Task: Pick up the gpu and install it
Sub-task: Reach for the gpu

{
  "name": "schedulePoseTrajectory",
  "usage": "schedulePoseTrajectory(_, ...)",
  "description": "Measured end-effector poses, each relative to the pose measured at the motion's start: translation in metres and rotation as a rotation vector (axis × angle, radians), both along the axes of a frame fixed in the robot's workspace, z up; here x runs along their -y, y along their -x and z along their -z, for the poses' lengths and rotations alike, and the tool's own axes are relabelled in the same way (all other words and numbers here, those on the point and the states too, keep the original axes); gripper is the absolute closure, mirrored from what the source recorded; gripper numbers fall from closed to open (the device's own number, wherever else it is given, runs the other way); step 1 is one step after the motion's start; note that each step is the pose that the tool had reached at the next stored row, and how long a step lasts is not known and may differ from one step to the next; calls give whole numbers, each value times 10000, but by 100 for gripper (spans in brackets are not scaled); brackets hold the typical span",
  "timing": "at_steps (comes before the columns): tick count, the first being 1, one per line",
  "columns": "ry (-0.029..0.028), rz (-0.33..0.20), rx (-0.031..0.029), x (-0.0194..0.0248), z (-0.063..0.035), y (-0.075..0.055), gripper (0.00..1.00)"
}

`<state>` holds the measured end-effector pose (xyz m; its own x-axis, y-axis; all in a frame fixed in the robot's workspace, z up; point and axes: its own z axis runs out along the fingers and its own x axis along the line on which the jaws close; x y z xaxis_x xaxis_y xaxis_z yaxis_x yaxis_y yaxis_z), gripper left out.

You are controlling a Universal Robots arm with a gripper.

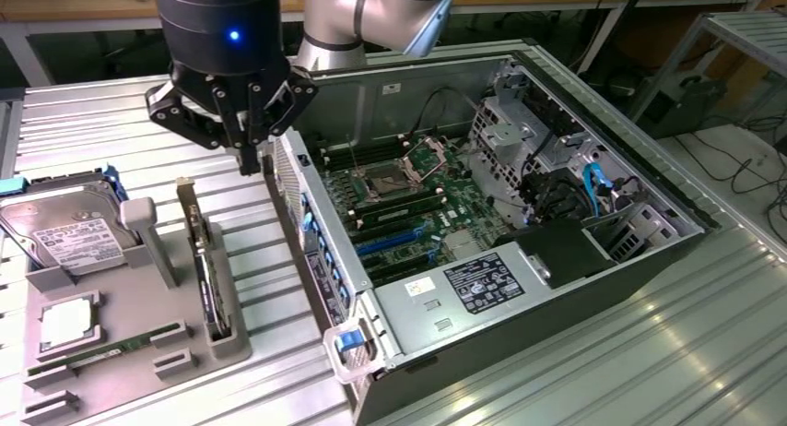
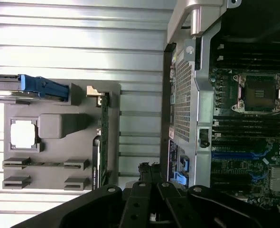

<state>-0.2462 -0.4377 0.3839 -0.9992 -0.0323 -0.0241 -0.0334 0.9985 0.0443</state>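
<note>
The black robot gripper [image 1: 251, 160] was pictured shut and empty. Below and just aside, the gpu [image 1: 197, 251], a thin dark circuit card with a pale metal bracket, stood edgewise in a grey plastic holder [image 1: 228, 341]. Shut fingers could be driven onto its edge. Height was told by the exterior view, sideways offset by the wrist view.

A narrow lane of bare ribbed bench [image 1: 256, 251] runs between the grey parts holder [image 1: 135, 306], with the gpu [image 1: 203, 260] upright along its edge, and the open computer case [image 1: 313, 232].
</note>
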Motion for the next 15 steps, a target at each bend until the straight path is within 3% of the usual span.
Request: schedulePoseTrajectory(15,1,-34,-1,38,15,382,89)
